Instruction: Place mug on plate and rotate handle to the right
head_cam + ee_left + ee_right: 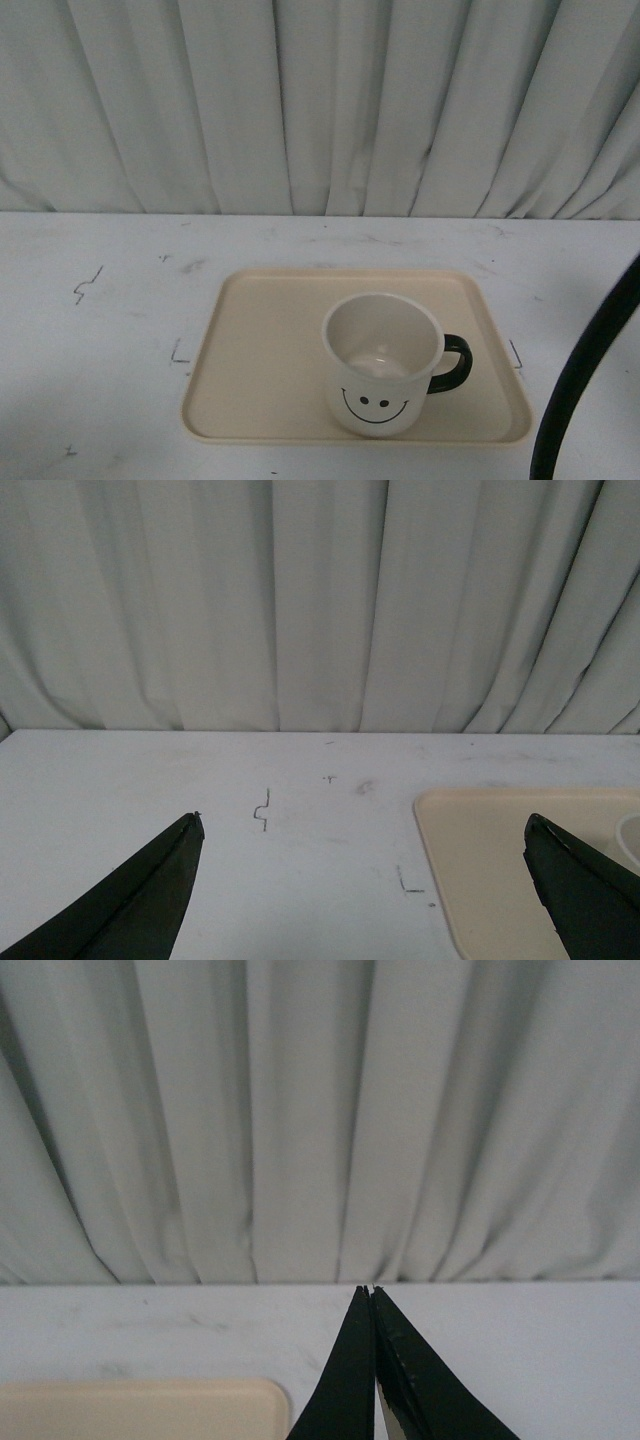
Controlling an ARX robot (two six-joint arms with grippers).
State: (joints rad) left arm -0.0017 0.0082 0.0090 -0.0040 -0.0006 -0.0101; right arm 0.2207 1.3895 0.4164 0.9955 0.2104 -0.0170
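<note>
The white mug [380,365] with its black smiley face stands upright on the beige plate [260,370], in the plate's front right part. Its black handle [455,362] points to the right. Neither gripper shows in the front view. In the left wrist view my left gripper [365,825] is open and empty above the table, left of the plate [490,870]; a sliver of the mug's rim [632,842] shows at the edge. In the right wrist view my right gripper [367,1290] is shut on nothing, moving high above the table, right of the plate.
The white table [100,330] carries small black pen marks [88,285] and corner marks [178,355] beside the plate. A pleated white curtain [320,100] hangs behind the table. A black cable [585,375] curves through the front view's lower right.
</note>
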